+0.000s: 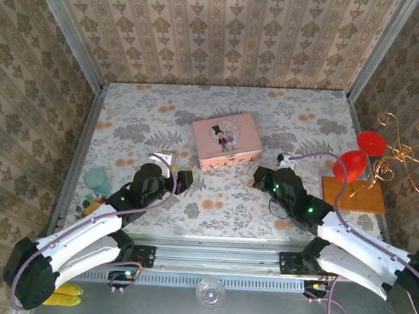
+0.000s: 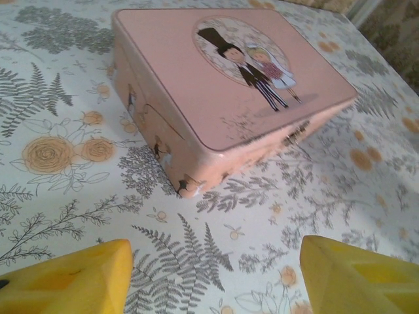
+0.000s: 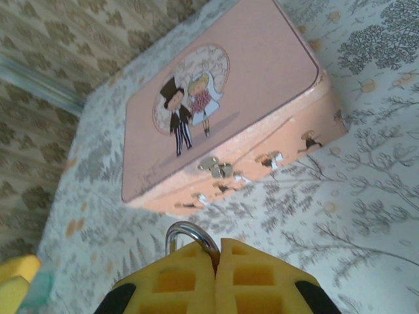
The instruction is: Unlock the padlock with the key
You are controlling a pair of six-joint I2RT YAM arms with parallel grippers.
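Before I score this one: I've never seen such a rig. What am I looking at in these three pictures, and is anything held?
Two robot arms are bolted at the near edge of a table, each ending in a two-fingered claw. The overhead picture looks down from behind them: left claw, right claw, and a pink tin beyond them. The other two pictures come from cameras on the wrists, so the yellow blocks are each claw's own fingers. The left claw's stand apart, open and empty, facing the tin. The right claw's are pressed shut on a silvery metal loop; what it belongs to is hidden. A small brassy piece on the tin's front looks like its latch. A wooden base with red ornaments stands at the right.
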